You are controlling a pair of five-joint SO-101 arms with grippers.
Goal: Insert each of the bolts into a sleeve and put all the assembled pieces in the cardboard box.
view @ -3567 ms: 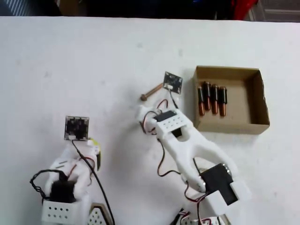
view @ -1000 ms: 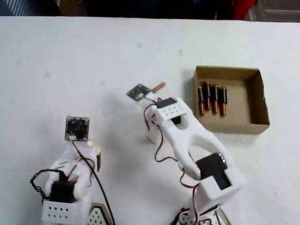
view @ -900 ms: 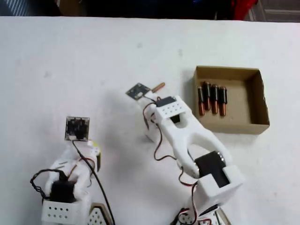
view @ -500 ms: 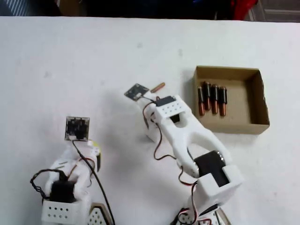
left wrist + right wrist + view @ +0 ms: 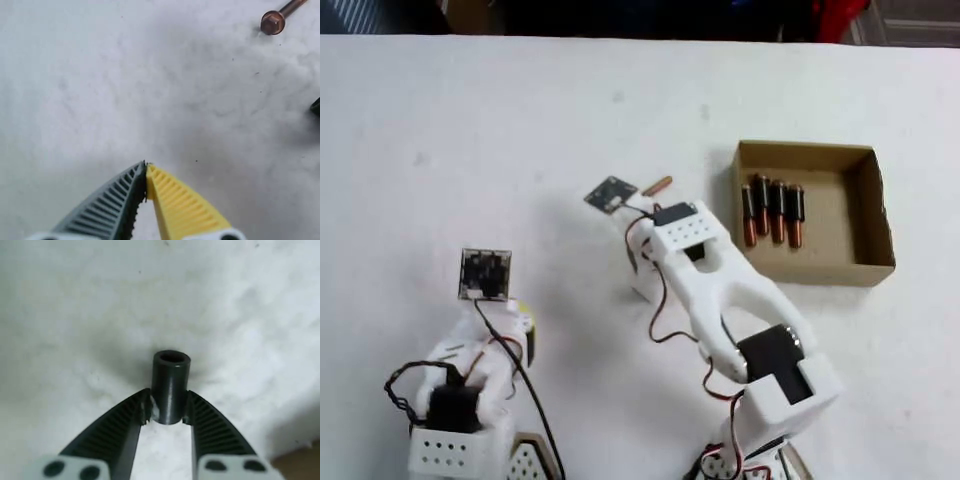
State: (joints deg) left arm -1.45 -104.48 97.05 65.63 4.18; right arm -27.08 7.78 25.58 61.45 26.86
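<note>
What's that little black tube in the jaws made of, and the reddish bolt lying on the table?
Short black tubular sleeve: matte, with a soft sheen, likely plastic or blackened metal. Coppery hex-head bolt: shiny reddish-brown, probably copper-plated metal.

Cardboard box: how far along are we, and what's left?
Done: four assembled pieces lie in the cardboard box. In hand: the right gripper is shut on a black sleeve. Left: one bare bolt on the table needs inserting, then boxing. The left gripper is shut and empty.
</note>
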